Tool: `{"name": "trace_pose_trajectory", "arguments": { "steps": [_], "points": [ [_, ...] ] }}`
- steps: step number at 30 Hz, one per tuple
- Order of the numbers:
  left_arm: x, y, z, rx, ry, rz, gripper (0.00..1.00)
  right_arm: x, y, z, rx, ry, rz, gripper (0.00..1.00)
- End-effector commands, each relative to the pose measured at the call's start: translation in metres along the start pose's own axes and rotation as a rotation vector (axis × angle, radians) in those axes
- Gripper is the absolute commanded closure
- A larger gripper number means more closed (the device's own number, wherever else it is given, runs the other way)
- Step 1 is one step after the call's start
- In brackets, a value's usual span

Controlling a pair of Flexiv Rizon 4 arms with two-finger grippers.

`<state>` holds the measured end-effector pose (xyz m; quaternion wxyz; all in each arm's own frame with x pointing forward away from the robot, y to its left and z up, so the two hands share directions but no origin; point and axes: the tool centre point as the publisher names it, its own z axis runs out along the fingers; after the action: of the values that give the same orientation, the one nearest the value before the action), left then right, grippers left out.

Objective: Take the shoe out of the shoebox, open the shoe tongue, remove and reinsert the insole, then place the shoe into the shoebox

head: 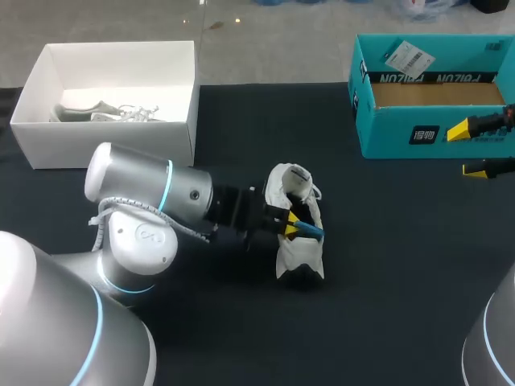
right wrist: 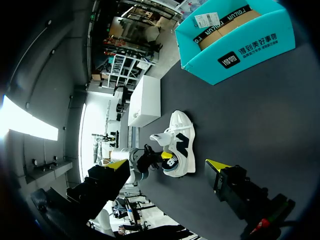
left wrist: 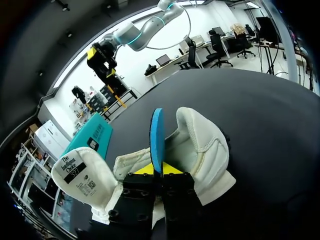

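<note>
Left gripper [head: 288, 225] at shoe [head: 299, 253], mid-table [head: 386, 265]. Fingers pinched tight on blue insole [left wrist: 157, 137], which stands edge-on between yellow tips. Shoe white with dark panels, lying just ahead of gripper, tongue [left wrist: 80, 175] folded back, label showing. Right gripper [head: 467, 150] hangs by front wall of teal shoebox [head: 426, 133], fingers spread wide, nothing in them, well apart from shoe. White shoebox [head: 105, 137] at far left corner, second shoe [head: 105, 112] inside. Teal shoebox interior shows brown cardboard.
</note>
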<state>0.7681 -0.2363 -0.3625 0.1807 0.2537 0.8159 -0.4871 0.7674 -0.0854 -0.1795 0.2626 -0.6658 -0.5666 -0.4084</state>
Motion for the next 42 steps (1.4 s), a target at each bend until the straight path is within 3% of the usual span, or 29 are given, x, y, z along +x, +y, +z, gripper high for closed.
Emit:
{"name": "trace_pose_trajectory", "arguments": {
  "steps": [1, 5, 9, 12, 14, 24, 31, 37, 39, 42],
  "points": [
    [0.007, -0.012, -0.011, 0.013, -0.027, 0.011, 0.63, 0.000, 0.000, 0.001, 0.000, -0.003, 0.001, 0.00],
    [0.007, -0.022, -0.018, 0.023, -0.038, 0.026, 0.63, 0.000, 0.000, 0.001, 0.000, -0.003, 0.001, 0.00],
    [0.008, -0.026, -0.016, 0.029, -0.035, 0.034, 0.72, 0.000, 0.000, 0.001, 0.000, -0.003, 0.001, 0.00],
    [0.008, -0.023, -0.009, 0.031, -0.016, 0.031, 0.83, 0.000, 0.000, 0.001, 0.000, -0.003, 0.001, 0.00],
    [0.008, -0.021, -0.005, 0.032, -0.001, 0.033, 1.00, 0.000, 0.000, 0.001, 0.000, -0.003, 0.001, 0.00],
    [0.003, -0.005, 0.010, -0.011, 0.037, 0.056, 1.00, 0.000, 0.000, 0.001, 0.000, -0.003, 0.001, 0.00],
    [0.007, 0.009, 0.007, -0.087, 0.058, 0.059, 1.00, 0.000, 0.000, 0.001, 0.000, -0.003, 0.001, 0.00],
    [0.010, 0.005, 0.001, -0.061, 0.032, 0.033, 1.00, 0.000, 0.000, 0.001, 0.000, -0.003, 0.001, 0.00],
    [0.010, -0.003, -0.003, -0.044, 0.020, 0.041, 0.75, 0.000, 0.000, 0.001, 0.000, -0.003, 0.001, 0.00],
    [0.011, -0.013, -0.010, -0.036, 0.006, 0.048, 0.71, 0.000, 0.000, 0.001, 0.000, -0.003, 0.001, 0.00]
  ]
}}
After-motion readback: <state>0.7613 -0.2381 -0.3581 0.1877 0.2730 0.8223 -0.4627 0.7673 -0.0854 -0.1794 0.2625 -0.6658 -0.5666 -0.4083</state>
